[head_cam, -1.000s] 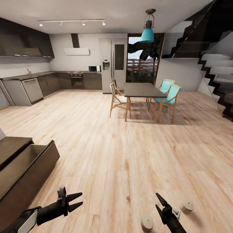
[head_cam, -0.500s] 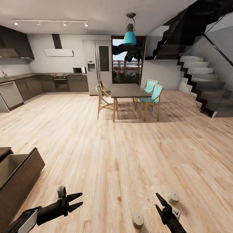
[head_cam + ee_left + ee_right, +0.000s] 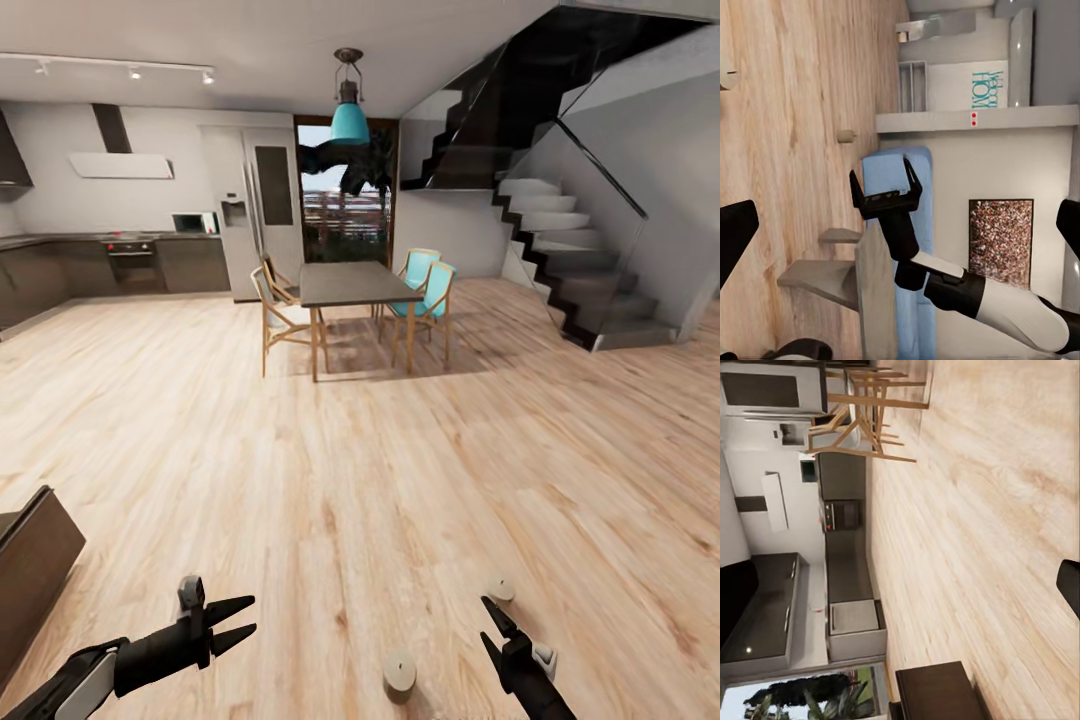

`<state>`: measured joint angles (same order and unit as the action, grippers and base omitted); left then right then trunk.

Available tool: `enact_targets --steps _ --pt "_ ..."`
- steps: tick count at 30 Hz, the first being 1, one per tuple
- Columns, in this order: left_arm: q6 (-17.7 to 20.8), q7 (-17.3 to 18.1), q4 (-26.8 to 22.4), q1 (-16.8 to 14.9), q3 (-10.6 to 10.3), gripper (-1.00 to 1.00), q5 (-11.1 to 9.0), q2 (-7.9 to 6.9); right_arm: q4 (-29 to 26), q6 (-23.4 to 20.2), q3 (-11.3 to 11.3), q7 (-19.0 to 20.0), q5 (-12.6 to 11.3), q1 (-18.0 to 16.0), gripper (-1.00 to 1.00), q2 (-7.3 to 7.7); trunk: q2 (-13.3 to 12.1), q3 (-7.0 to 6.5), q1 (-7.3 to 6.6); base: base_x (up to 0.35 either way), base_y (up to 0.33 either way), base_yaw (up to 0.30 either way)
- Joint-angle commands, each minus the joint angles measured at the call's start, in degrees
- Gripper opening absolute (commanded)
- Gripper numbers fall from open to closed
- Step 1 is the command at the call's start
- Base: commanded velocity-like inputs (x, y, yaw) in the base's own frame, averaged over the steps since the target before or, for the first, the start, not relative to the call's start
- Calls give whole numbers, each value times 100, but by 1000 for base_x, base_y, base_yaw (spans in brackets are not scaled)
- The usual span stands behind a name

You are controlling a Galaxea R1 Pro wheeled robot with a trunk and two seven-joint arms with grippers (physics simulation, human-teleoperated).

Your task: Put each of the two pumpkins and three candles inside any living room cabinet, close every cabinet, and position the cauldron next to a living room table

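Two candles are seen on the wooden floor (image 3: 400, 470): one (image 3: 399, 673) between the grippers, another (image 3: 501, 589) just beyond the right gripper (image 3: 490, 621). Both it and the left gripper (image 3: 232, 619) are spread, empty.

Two candles sit on the floor (image 3: 350, 480) up front: one (image 3: 399, 673) between the claws, the other (image 3: 501, 588) just beyond the right claw (image 3: 497, 632). Cabinet (image 3: 30, 560) at far left, left claw (image 3: 232, 618) beside it; dining table (image 3: 352, 284) well behind.

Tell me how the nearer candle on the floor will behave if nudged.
The nearer candle stands upright on the wood floor; being short and stubby, it probably slides rather than tips. Knocked over, its round side would likely roll. It looks rigid, probably light.
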<state>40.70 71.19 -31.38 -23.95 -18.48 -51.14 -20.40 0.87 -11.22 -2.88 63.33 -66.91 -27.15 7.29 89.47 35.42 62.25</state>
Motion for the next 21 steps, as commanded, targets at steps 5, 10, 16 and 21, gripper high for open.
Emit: enact_targets --steps 5,10,16,21 --pt "52 9 0 -4 -33 100 -45 -7 9 -53 -28 21 -4 -5 100 0 3 -16 0 0 0 -274" --pt "52 9 0 -4 -33 100 -45 -7 9 -25 -28 19 2 -3 100 0 3 -38 0 0 0 -274" --pt "52 9 0 -4 -33 100 -45 -11 9 -21 -28 13 2 -6 100 -1 3 -63 0 0 16 -274" --pt "52 9 0 -4 -33 100 -46 -16 9 -21 -28 -8 1 -9 100 -1 3 -85 0 0 38 -274"
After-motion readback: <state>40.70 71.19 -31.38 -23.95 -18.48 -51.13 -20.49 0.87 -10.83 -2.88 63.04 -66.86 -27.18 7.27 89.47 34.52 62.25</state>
